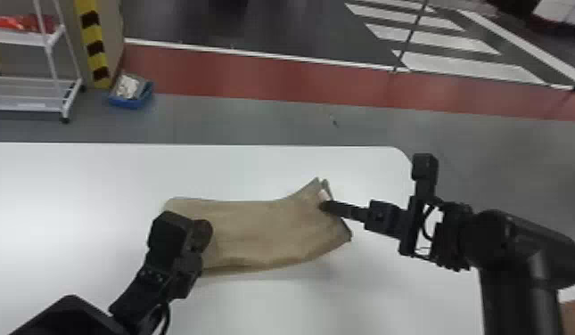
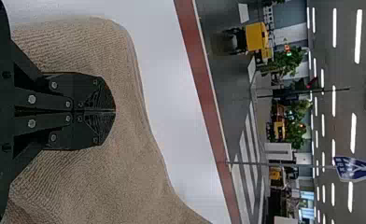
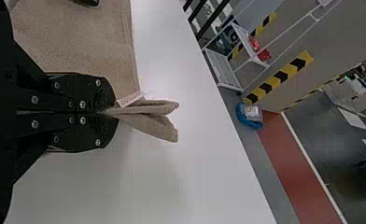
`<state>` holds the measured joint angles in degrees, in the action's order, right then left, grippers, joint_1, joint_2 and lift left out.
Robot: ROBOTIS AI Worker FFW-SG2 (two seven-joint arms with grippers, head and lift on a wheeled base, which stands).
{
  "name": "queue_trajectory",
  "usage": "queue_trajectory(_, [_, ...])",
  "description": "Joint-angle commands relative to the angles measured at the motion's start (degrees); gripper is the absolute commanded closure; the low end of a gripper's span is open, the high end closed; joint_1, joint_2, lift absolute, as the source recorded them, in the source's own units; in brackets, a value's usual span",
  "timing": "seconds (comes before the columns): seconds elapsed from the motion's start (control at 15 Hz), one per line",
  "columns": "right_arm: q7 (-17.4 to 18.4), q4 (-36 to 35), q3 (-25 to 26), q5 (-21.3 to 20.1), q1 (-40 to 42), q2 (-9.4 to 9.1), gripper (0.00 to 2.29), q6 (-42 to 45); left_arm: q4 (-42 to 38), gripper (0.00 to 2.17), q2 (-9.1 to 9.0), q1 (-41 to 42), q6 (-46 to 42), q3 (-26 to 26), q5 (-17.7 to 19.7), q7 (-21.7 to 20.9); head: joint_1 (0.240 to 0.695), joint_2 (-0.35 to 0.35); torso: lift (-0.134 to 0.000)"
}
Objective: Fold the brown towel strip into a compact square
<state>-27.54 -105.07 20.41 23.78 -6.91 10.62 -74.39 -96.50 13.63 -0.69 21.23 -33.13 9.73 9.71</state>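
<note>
The brown towel strip [image 1: 259, 227] lies lengthwise across the white table, its right end pinched and raised a little. At that end my right gripper [image 1: 324, 206] holds the cloth; in the right wrist view the gripper [image 3: 107, 112] is shut on the folded edge beside a small white tag [image 3: 130, 98], and two cloth corners stick out past the fingertips. My left gripper [image 1: 197, 267] is over the strip's left end. In the left wrist view that gripper [image 2: 115, 111] has its fingers together above the towel [image 2: 139, 182]; whether cloth is between them cannot be told.
The white table [image 1: 76, 187] extends around the towel, with its rounded far right corner near the right arm. Beyond it on the floor stand a blue bin [image 1: 131, 101] and a white shelf rack [image 1: 27, 93].
</note>
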Motion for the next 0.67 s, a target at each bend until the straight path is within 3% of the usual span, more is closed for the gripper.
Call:
queue_trajectory(0.0, [0.6,-2.2,1.5,1.9,1.1,-0.33,1.21,0.4,-0.5,2.06,0.26,0.5,-0.7,0.0,0.0,0.1,0.695,-0.264,-0.124])
queue_trajectory(0.33, [0.8,-2.9,2.4,2.0,1.7,-0.24,1.21,-0.1,-2.4,2.06,2.55,2.4,-1.1,3.1,-0.1,0.2,0.695,-0.265,-0.124])
queue_trajectory(0.6, [2.3,-4.3,1.1,4.5,1.7,-0.33,1.21,0.1,-0.5,2.06,2.28,2.9,-0.9,2.5,-0.4,-0.4,0.695,-0.237,-0.124])
